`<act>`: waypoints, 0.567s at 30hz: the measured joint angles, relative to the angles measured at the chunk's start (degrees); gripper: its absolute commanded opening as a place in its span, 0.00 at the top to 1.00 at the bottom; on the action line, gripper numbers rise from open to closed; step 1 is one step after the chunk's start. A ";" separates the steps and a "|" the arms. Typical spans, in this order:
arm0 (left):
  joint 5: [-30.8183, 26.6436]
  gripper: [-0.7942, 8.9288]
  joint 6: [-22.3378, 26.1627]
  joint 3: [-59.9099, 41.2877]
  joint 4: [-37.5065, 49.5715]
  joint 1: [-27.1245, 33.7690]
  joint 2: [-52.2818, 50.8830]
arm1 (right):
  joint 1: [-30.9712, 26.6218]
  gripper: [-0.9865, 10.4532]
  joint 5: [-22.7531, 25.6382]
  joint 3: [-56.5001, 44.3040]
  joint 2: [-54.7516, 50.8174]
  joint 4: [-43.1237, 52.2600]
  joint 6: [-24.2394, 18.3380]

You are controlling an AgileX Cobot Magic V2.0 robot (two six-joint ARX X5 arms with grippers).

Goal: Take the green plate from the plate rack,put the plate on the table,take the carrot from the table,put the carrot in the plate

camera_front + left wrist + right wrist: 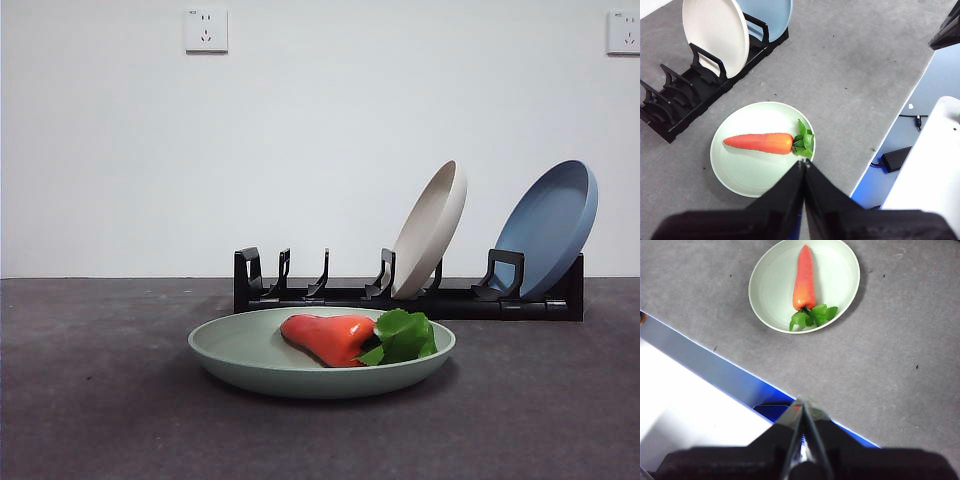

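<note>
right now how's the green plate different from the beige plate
The green plate lies flat on the table; the beige plate stands tilted on its edge in the plate rack. The green plate holds the carrot; the beige plate holds nothing. One is pale sage green, the other cream. Both are round, shallow and matte.

A matt, pale sage green plate (250, 350) with a smooth, chalky finish carries a glossy, plastic-looking carrot (328, 337) — orange-red skin catching the light, its leaves a bright, shiny green. The table (90, 400) shows a dark grey, speckled, slightly rough matt surface. The plate rack (300, 295) looks like black plastic with a dull sheen — its beige plate (432, 228) and blue plate (550, 225) equally matt.
</note>
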 measured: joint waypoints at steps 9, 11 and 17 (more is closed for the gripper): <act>-7.45 0.92 8.70 -0.17 15.85 9.18 -2.62 | 0.00 0.91 0.00 0.00 -0.04 -0.02 -0.02; -4.26 0.92 11.23 -0.15 20.87 15.43 -4.50 | 0.00 0.91 0.00 0.00 -0.07 -0.02 -0.02; 8.55 0.92 13.90 -1.49 24.83 36.15 -10.23 | 0.00 0.91 0.00 0.00 -0.02 -0.02 0.00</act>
